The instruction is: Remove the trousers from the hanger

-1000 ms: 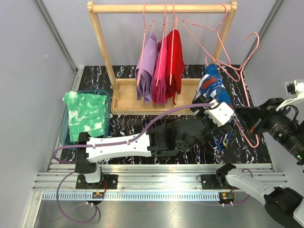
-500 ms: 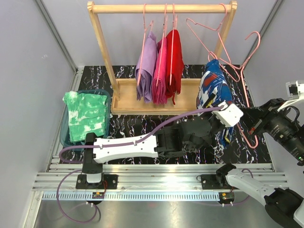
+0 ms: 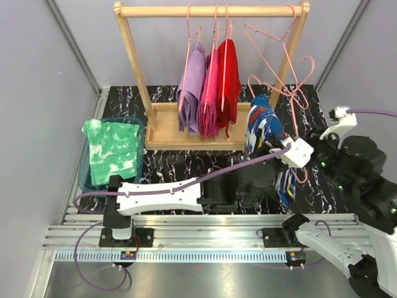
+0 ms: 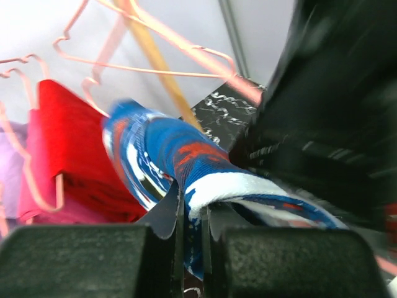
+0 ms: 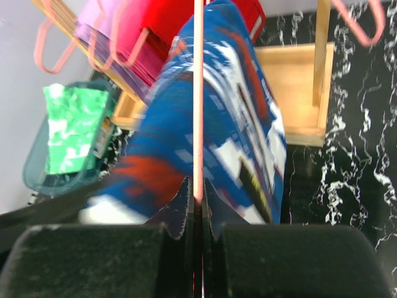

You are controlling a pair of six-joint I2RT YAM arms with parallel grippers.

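Left arm (image 3: 161,194) stretched low across the frame to centre right. Right arm (image 3: 363,167) reaches in from the right edge. Blue patterned trousers (image 3: 260,124) at centre right, draped over pink hanger (image 5: 198,93), long axis running from top to lower right. Left gripper (image 4: 192,217) clenched on their lower fold, cloth rising beyond it. Right gripper (image 5: 197,198) clamped on the hanger wire.

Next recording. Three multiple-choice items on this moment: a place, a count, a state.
1. Where is the mint green pair? A on the rack; B in the teal bin; C on the tabletop.
2. How many pairs hang on the wooden rack? A one; B three; C five.
3. What is the left gripper shut on? A the blue patterned trousers; B a hanger; C nothing.
B, it fills the bin; B, lilac, pink, red; A, cloth sits between its fingers.
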